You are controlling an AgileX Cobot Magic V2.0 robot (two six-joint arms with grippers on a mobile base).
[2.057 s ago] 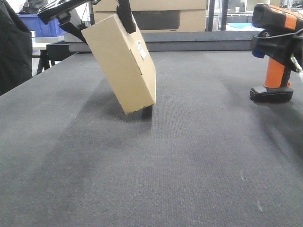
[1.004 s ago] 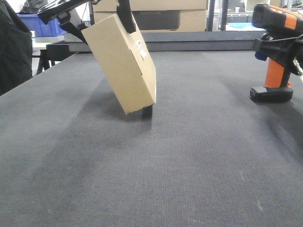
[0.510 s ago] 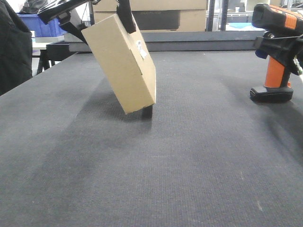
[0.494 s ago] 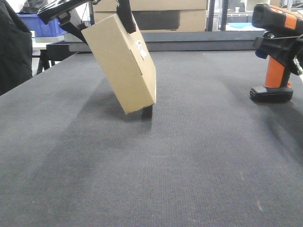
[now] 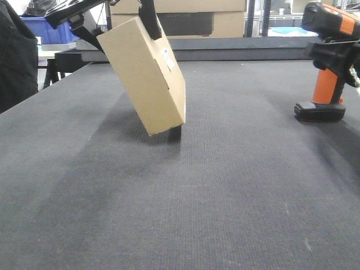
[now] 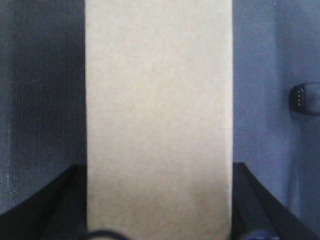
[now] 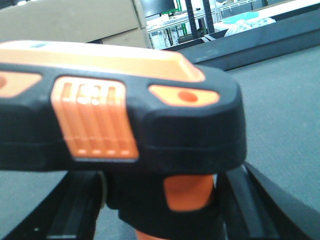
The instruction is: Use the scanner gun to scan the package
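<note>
The package (image 5: 147, 76), a plain brown box with a small white label (image 5: 167, 58), hangs tilted, its lower corner close to the dark table mat (image 5: 180, 197). My left gripper (image 5: 121, 29) is shut on its upper end. In the left wrist view the package (image 6: 159, 115) fills the space between both fingers (image 6: 62, 200). At the far right the scanner gun (image 5: 328, 62) has a black and orange head, an orange handle and a black base near the mat. My right gripper (image 5: 337, 56) is shut on the handle below the head. In the right wrist view the scanner gun (image 7: 125, 115) sits between the fingers (image 7: 247, 200).
Larger cardboard boxes with a dark panel (image 5: 185, 22) stand behind the table's raised back edge (image 5: 242, 48). A blue bin (image 5: 50, 31) and a dark garment (image 5: 17, 56) are at the left. A black part with small contacts (image 6: 306, 98) shows at the left wrist view's right edge.
The scanner gun has tipped slightly: its base slid a little left and its head shifted right. The package and left gripper have not moved.
</note>
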